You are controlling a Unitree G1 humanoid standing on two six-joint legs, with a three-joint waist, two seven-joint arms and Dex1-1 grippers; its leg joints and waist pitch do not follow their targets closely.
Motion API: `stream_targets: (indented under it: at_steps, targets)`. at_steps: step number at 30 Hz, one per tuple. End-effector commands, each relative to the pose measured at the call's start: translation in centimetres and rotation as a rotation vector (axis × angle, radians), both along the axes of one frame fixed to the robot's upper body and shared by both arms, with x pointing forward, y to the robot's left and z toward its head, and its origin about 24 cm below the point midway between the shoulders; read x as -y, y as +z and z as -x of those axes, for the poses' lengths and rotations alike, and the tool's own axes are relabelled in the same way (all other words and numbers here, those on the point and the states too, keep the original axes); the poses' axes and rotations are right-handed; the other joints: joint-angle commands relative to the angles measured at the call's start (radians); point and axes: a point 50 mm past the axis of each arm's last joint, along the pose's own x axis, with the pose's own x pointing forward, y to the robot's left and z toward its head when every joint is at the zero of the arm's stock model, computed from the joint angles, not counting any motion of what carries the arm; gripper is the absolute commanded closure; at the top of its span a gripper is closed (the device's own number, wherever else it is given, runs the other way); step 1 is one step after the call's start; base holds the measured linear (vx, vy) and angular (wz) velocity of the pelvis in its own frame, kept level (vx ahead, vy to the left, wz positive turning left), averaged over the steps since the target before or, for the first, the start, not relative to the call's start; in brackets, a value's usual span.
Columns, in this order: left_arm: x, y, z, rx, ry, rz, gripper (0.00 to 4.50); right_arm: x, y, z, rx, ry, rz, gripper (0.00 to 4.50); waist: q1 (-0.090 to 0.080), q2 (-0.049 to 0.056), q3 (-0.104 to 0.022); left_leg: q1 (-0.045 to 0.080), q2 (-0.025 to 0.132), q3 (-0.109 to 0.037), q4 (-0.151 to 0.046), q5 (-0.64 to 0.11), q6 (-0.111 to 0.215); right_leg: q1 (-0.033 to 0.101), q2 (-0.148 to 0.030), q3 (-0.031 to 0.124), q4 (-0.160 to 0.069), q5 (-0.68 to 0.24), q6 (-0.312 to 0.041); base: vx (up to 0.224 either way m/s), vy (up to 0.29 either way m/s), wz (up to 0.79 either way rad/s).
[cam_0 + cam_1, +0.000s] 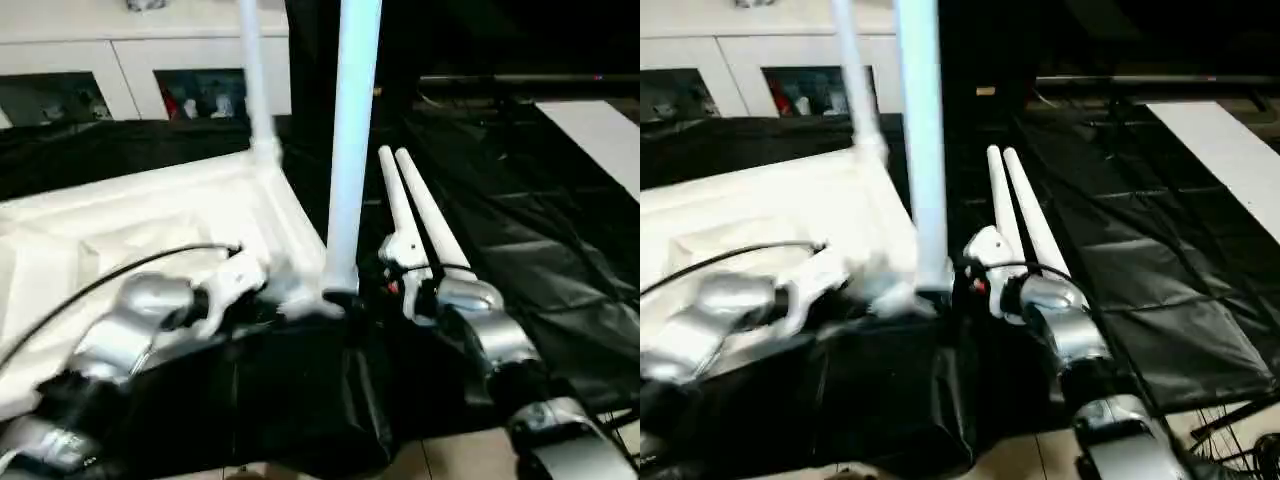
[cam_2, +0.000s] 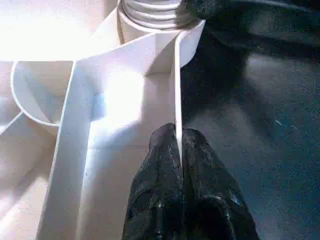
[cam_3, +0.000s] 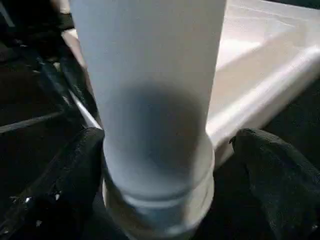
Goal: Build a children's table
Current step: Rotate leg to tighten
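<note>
While left pincer point(image 2: 179, 150) grips tabletop point(image 1: 150, 215) rim, leg point(image 1: 352, 150) stands in corner socket point(image 2: 160, 20).

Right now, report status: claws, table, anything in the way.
Left claw pinched shut on tabletop rim. Right claw open around near leg at its socket. Far leg upright; two spare legs lying on black cloth beside.
</note>
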Motion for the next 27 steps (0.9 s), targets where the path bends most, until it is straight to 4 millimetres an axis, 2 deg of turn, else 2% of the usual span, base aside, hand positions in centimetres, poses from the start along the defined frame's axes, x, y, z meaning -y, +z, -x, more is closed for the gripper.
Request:
stream_targets:
  at_steps: [1,4,9,10,15,19,21,26,27]
  targets:
    - [0.3,-0.6,0.9,-0.053,-0.068,-0.017,4.5,0.5,0.6,-0.1,0.027,0.024,0.013,0.16,0.0,0.013,-0.061,0.018,0.044,-0.007,-0.064,-0.24,0.036,0.051,-0.067,0.046,-0.056,-0.146,-0.245,0.0,0.0,0.0]
    - [0.1,-0.6,0.7,-0.047,-0.064,-0.021,4.5,0.5,0.5,0.0,0.024,0.051,0.022,0.16,-0.001,0.012,-0.057,0.022,0.043,-0.009,-0.069,-0.296,0.007,0.048,-0.07,0.05,-0.065,-0.246,-0.217,0.0,0.0,0.0]
    - [0.1,-0.4,0.5,-0.038,-0.054,-0.022,4.5,0.3,0.4,0.1,0.021,0.081,0.045,0.16,0.0,0.01,-0.062,0.018,0.041,-0.009,-0.064,-0.25,0.012,0.05,-0.07,0.05,-0.061,-0.211,-0.212,0.0,0.0,0.0]
    - [0.1,-0.4,0.5,-0.035,-0.053,-0.022,4.5,0.2,0.3,0.1,0.021,0.086,0.05,0.43,0.0,0.01,-0.063,0.018,0.04,-0.009,-0.063,-0.239,0.015,0.049,-0.069,0.05,-0.06,-0.196,-0.216,0.0,0.0,0.0]
    - [0.2,-0.3,0.2,-0.028,-0.044,-0.024,4.5,-0.1,0.2,0.0,0.022,0.102,0.059,0.81,0.0,0.009,-0.064,0.016,0.04,-0.009,-0.061,-0.222,0.023,0.05,-0.067,0.048,-0.055,-0.169,-0.227,0.0,0.0,0.0]
    - [0.2,-0.3,0.2,-0.031,-0.043,-0.025,4.5,-0.4,0.1,-0.1,0.019,0.102,0.054,1.11,0.0,0.01,-0.062,0.017,0.041,-0.01,-0.061,-0.247,0.019,0.049,-0.069,0.049,-0.058,-0.202,-0.225,0.0,0.0,0.0]
    - [0.1,-0.3,0.2,-0.032,-0.041,-0.026,4.5,-0.5,0.2,-0.2,0.023,0.092,0.045,1.33,-0.001,0.007,-0.062,0.017,0.04,-0.01,-0.062,-0.255,0.016,0.049,-0.069,0.049,-0.059,-0.217,-0.22,0.0,0.0,0.0]
    - [0.0,-0.4,0.3,-0.036,-0.023,-0.026,4.5,-0.6,0.1,-0.3,0.029,0.071,0.031,1.67,-0.001,0.009,-0.062,0.016,0.04,-0.011,-0.062,-0.246,0.017,0.049,-0.069,0.05,-0.057,-0.215,-0.217,0.0,0.0,0.0]
    - [0.0,-0.5,0.2,-0.037,-0.013,-0.028,4.5,-0.6,0.1,-0.4,0.031,0.053,0.027,1.72,-0.002,0.005,-0.062,0.015,0.04,-0.01,-0.061,-0.244,0.018,0.049,-0.07,0.05,-0.057,-0.215,-0.218,0.0,0.0,0.0]
